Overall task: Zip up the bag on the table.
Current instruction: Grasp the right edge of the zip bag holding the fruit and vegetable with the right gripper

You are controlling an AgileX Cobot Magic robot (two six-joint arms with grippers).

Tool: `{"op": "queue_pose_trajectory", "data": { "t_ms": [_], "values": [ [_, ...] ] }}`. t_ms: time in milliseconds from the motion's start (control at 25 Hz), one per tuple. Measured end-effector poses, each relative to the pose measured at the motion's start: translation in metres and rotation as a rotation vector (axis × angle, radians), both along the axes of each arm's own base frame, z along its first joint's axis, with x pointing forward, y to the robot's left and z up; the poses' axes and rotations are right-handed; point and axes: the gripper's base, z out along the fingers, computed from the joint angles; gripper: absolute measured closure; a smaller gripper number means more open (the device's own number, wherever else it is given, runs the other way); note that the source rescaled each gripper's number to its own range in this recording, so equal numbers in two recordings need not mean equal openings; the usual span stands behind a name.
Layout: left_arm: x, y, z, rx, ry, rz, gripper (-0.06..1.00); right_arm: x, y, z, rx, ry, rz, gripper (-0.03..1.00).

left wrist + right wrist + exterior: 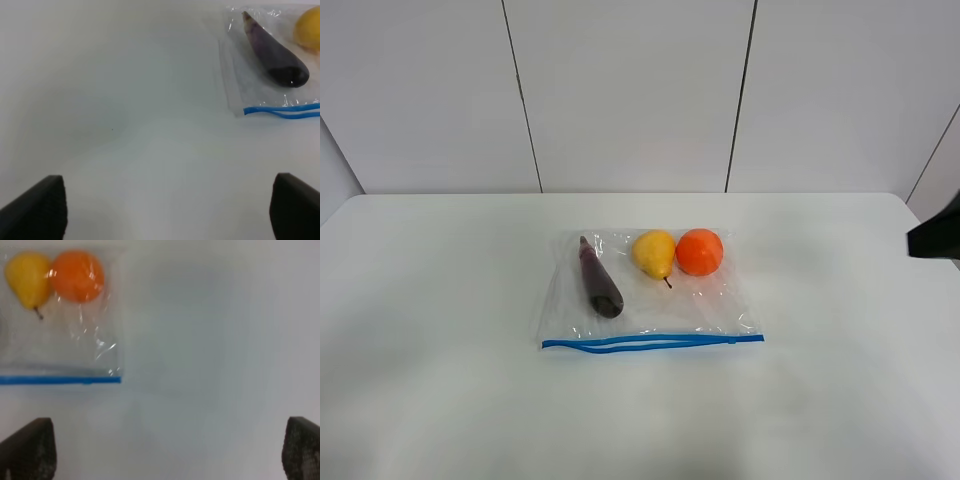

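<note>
The bag [705,305] lies flat on the table [440,300] w/ eggplant [601,279], pear [655,253] & orange [699,251] inside; its blue zipper strip [650,342] runs along the edge opposite the pear, the two lines gapping toward the eggplant end. My left gripper [165,207] is spread wide & empty off the bag's eggplant-side corner, and my right gripper [165,447] is the same off the orange-side corner, neither touching it. Only fingertip stubs show per wrist view, the right one is blurry, and my right arm [935,235] is a dark bit cut off at the frame edge.

Plain white panelled wall [630,95], thin dark seams [522,100], soft even light
</note>
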Motion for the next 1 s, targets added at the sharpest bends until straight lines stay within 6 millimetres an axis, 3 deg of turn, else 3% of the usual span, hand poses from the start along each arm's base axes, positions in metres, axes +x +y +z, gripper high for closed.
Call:
{"op": "queue_pose_trajectory", "data": {
  "t_ms": [200,440,760,1000],
  "values": [
    [0.0,0.0,0.0,0.0,0.0,0.0,-0.06,0.056,0.007,-0.048,0.134,0.206,0.066,-0.03],
    [0.0,0.0,0.0,0.0,0.0,0.0,-0.06,0.099,0.013,-0.103,0.247,0.331,0.119,-0.03],
    [0.0,0.0,0.0,0.0,0.0,0.0,-0.06,0.121,0.018,-0.153,0.413,0.432,0.202,-0.03],
    [0.0,0.0,0.0,0.0,0.0,0.0,-0.06,0.125,-0.006,-0.157,0.498,0.385,0.209,-0.03]
  ]
}}
